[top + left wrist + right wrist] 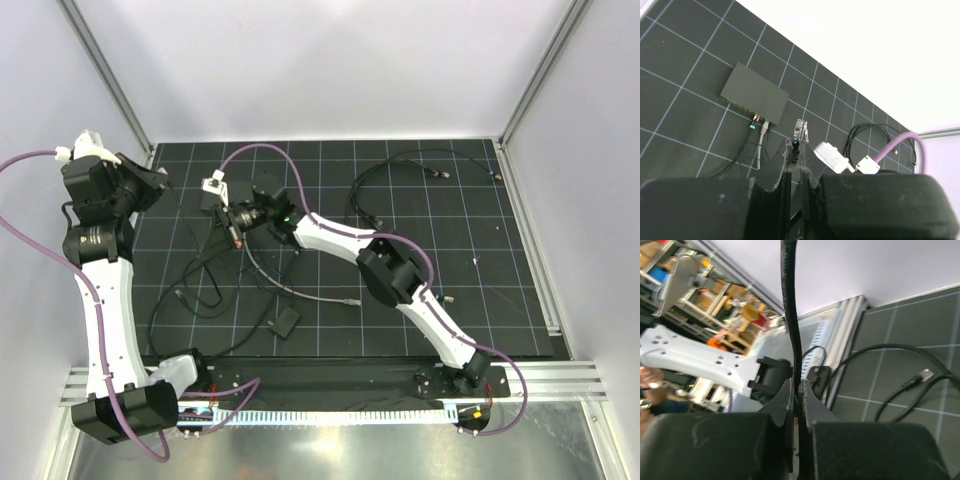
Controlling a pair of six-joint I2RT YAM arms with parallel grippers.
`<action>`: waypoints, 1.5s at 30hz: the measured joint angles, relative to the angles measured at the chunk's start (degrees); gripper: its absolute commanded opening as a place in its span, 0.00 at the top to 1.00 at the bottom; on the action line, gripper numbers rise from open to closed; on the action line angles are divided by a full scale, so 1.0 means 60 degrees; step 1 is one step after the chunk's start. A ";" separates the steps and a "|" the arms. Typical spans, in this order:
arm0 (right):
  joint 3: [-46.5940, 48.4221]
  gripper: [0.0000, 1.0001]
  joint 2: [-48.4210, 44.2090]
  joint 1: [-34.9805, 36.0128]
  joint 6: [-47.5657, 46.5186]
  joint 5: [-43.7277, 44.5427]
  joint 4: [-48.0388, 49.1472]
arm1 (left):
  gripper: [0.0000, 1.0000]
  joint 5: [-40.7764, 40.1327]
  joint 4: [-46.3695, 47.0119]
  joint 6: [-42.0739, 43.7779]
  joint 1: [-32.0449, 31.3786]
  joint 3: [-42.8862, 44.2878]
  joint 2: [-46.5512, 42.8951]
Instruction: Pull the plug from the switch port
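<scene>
**Both grippers clamping on cabling as switch is lying on the mat**

The right gripper (796, 386) is pinching a black cable (790, 300). Its jaws are pressing together on the cord, which is running straight up out of the wrist view. The left gripper (796, 148) is squeezing closed on a clear plug (800, 131), which is sticking up past its fingertips and not touching the switch (754, 94). The switch is lying flat on the black gridded mat (685, 65), up and left of those fingers in the left wrist view. A black cable with a green band is plugged in at its near edge, where a pale plug (765, 127) is sitting in a port, its grey lead trailing toward the camera.
</scene>
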 measured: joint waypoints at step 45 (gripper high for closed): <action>0.1249 0.99 -0.6641 -0.6779 0.2725 0.4510 -0.4302 | 0.11 -0.2670 -0.1617 0.1122 0.0000 -0.0933 -0.3144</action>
